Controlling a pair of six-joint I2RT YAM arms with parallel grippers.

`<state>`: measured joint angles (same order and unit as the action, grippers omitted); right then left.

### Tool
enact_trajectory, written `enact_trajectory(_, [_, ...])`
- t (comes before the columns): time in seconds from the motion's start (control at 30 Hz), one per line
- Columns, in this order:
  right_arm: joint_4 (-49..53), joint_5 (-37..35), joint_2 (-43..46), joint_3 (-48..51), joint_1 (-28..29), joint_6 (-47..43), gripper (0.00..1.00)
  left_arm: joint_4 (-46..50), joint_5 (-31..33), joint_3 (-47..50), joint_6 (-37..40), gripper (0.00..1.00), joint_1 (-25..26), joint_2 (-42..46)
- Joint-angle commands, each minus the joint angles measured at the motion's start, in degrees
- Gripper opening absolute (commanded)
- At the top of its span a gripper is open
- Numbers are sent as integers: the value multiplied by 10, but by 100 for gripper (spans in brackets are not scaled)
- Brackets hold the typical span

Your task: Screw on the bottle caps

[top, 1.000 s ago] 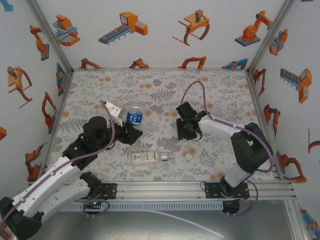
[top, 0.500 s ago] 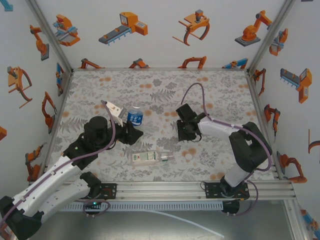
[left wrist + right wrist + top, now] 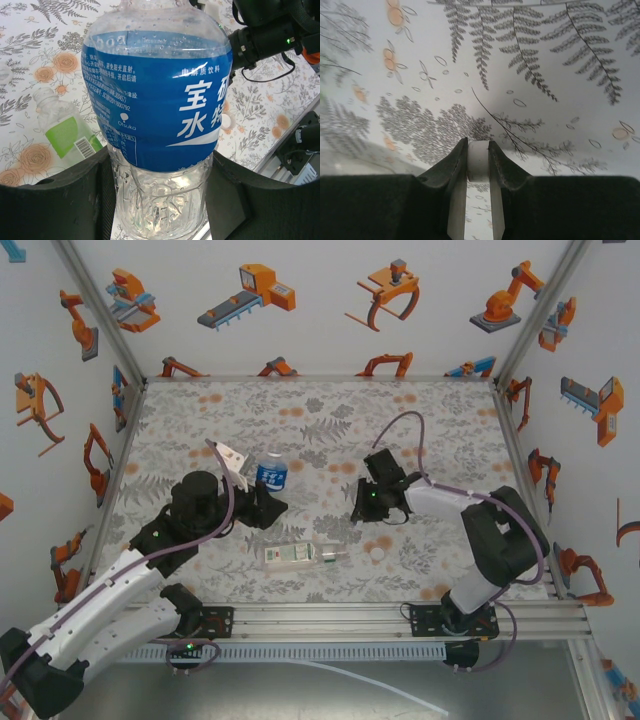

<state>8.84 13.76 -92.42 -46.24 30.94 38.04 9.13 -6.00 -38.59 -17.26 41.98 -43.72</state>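
The squat blue-labelled bottle (image 3: 270,474) stands upright left of centre, its neck uncapped. My left gripper (image 3: 262,502) is shut on its clear lower body (image 3: 157,200), one black finger on each side. The green-labelled bottle (image 3: 298,556) lies on its side near the front edge and appears again behind the held bottle (image 3: 65,134). My right gripper (image 3: 360,508) hangs low over the table at centre right, shut on a small white cap (image 3: 479,159) pinched edge-on between its fingertips. Another white cap (image 3: 377,553) lies loose on the table. The white-labelled bottle is out of view.
The flower-patterned table top (image 3: 320,420) is walled at the back and both sides by panels with orange robot pictures. An aluminium rail (image 3: 400,615) runs along the near edge. The right arm's black body (image 3: 270,30) sits beyond the held bottle.
The right wrist has turned and shifted slightly nearer, and its gripper has closed on the cap. The left arm and blue-labelled bottle have barely shifted.
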Motion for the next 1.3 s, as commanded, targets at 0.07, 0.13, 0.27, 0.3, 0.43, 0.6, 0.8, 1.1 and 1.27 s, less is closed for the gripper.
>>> enact_trajectory(0.07, [-130,123,0,79,-66,71,26,-15,-2,-27,-7,0,5,-1])
enact_trajectory(0.13, [-136,134,2,103,-91,68,30,-13,-1,-28,-7,0,5,0])
enact_trajectory(0.27, [-92,121,13,121,-123,34,37,-10,0,-28,-6,0,6,2])
enact_trajectory(0.3, [-74,109,19,119,-124,24,38,-9,0,-28,-7,0,6,1])
enact_trajectory(0.43, [-6,64,39,99,-124,-8,41,-9,3,-25,-8,0,6,4])
enact_trajectory(0.6, [61,10,58,51,-100,-27,46,-14,4,-19,-9,0,6,3])
enact_trajectory(0.8, [140,-88,65,-31,-38,-44,49,-14,7,-18,-8,0,7,5])
enact_trajectory(1.1, [213,-198,24,-122,53,-34,50,-10,16,-9,-3,0,7,17])
enact_trajectory(1.27, [202,-212,-4,-129,74,-22,49,-10,19,-2,-2,0,7,24])
